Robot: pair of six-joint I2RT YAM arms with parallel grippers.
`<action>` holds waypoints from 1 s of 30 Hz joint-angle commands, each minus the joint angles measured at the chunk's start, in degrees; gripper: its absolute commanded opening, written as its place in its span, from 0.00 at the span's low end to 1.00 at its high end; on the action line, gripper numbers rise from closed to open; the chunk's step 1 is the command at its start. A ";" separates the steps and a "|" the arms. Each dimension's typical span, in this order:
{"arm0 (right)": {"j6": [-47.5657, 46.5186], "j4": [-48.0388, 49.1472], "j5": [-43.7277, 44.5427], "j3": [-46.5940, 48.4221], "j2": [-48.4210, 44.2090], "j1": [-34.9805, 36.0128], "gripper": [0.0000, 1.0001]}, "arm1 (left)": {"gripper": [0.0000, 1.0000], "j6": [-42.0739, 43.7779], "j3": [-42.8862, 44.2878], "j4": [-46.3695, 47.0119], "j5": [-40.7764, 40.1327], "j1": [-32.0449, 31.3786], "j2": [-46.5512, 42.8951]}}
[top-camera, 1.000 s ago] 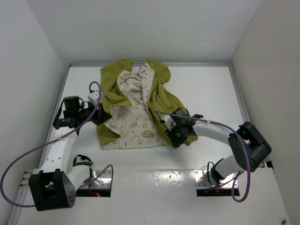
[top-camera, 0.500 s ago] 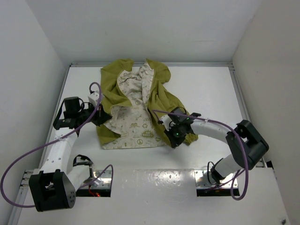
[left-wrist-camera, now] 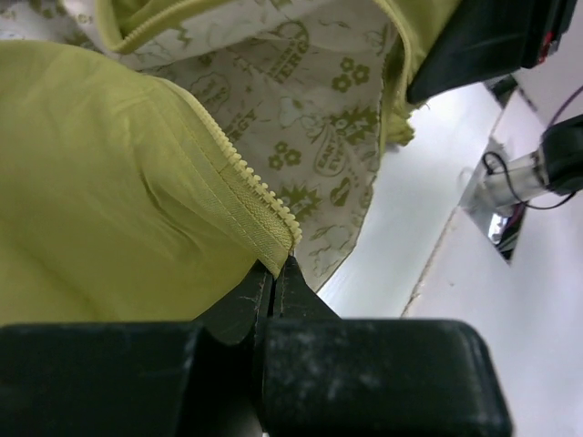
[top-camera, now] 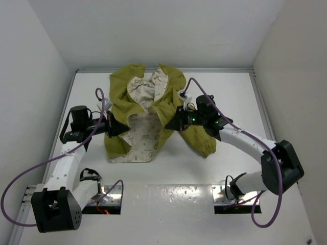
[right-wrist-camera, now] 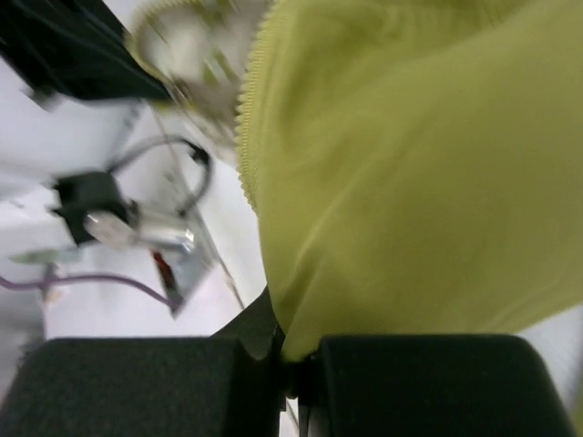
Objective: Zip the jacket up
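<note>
Along the jacket front, zipper edges are pinched tight by left gripper and right gripper for alignment.

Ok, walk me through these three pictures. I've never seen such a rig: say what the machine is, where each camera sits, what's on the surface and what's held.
Two white robot arms are bolted at the near edge of a white table. The wide picture looks down from above and behind them; the two close-ups come from cameras on the wrists. An olive-yellow hooded fabric jacket with cream printed lining lies open, unzipped. The left gripper is shut on one zipper edge; the right gripper is shut on the other front panel.
</note>
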 commanded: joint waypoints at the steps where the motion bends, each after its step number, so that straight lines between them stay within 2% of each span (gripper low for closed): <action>1: 9.64 16.94 -3.49 2.78 0.78 -0.26 0.00 | 0.00 -8.00 0.03 7.11 4.26 -1.69 -0.64; 4: 14.12 21.62 -1.91 2.96 1.66 1.05 0.00 | 0.00 -11.43 0.03 9.75 3.74 -3.18 -0.64; 11: 14.49 25.85 0.12 8.31 5.35 5.97 0.00 | 0.00 -23.46 -4.36 19.77 7.42 -5.47 -2.84; 17: 15.27 27.08 -1.20 11.83 7.90 7.12 0.00 | 0.00 -27.08 -3.04 20.66 10.32 -7.14 -2.84; 25: 12.47 30.15 -3.22 11.40 8.25 9.67 0.00 | 0.00 -33.85 -3.04 25.58 12.60 -8.29 -2.84; 30: 11.76 30.95 -4.19 11.48 8.78 10.37 0.00 | 0.00 -36.04 -1.90 25.58 14.19 -8.29 -2.22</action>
